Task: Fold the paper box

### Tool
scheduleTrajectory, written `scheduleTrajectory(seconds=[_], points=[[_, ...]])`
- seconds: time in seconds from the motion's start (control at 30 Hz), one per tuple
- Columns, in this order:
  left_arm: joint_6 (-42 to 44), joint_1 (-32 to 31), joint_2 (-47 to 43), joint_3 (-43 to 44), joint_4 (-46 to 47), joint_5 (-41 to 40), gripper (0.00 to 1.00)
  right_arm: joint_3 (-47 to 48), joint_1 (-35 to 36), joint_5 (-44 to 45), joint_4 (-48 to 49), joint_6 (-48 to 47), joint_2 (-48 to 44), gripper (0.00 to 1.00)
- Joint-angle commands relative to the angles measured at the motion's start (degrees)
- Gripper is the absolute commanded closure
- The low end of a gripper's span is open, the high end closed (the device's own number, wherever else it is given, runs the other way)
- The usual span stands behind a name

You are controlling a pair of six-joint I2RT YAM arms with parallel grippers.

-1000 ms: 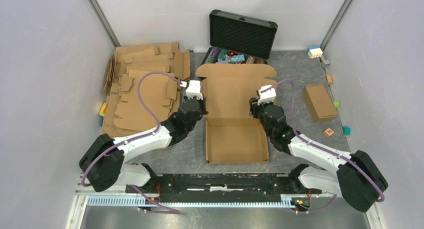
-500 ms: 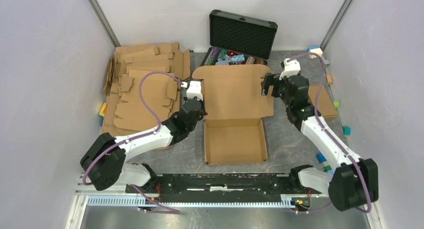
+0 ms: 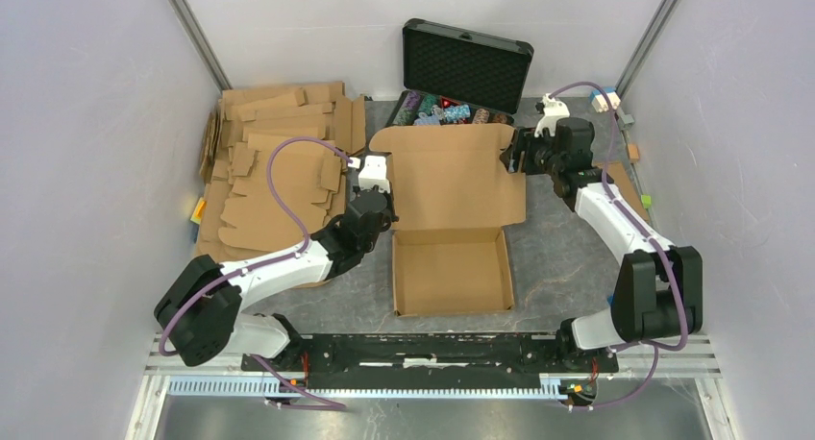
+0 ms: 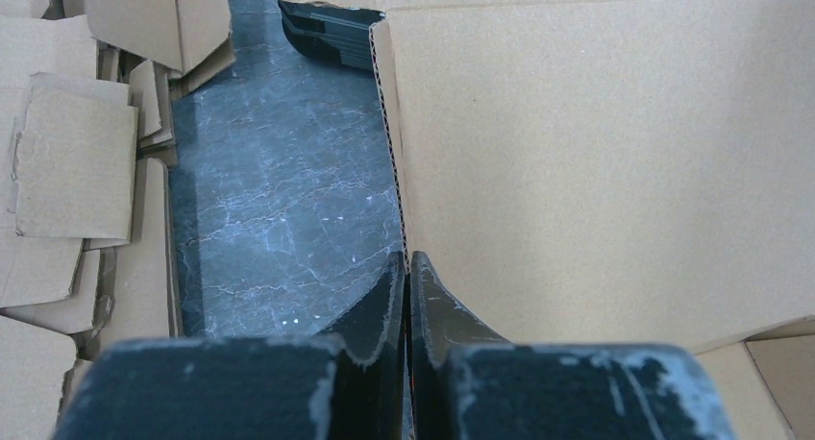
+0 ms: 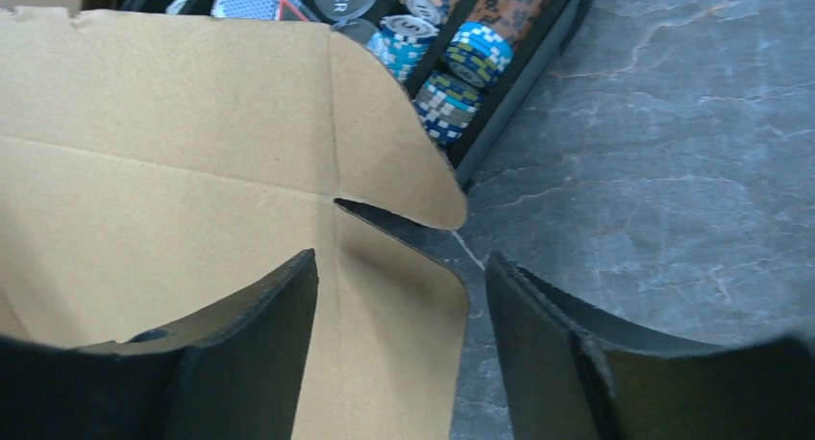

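- While its jaws are pinched tight together, the left end effector (image 4: 407,262) grips the left edge of the lid panel of the paper box (image 3: 452,185).
- Over on the other side, the right end effector (image 5: 402,260) stands wide, its fingers (image 5: 245,349) either side of the lid's right corner flap, clamping nothing.
- That paper box sits mid-worktop (image 3: 567,257), its tray nearest the arms and its lid reaching back to the open black chip case (image 3: 467,67).
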Motion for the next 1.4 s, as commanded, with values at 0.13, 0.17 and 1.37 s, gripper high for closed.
scheduleTrajectory(seconds=[0.13, 0.17, 1.37], points=[[-0.7, -0.1, 0.1, 2.0, 1.4, 0.7, 0.95, 3.7, -0.4, -9.0, -1.0, -1.5, -0.3, 0.57], [-0.8, -0.1, 0.1, 2.0, 1.5, 0.8, 0.95, 3.8, -0.4, -9.2, -1.3, -1.7, -0.4, 0.63], [-3.6, 16.6, 3.4, 31.1, -44.8, 30.4, 0.56, -0.1, -0.5, -14.3, 7.3, -4.1, -4.2, 1.00]])
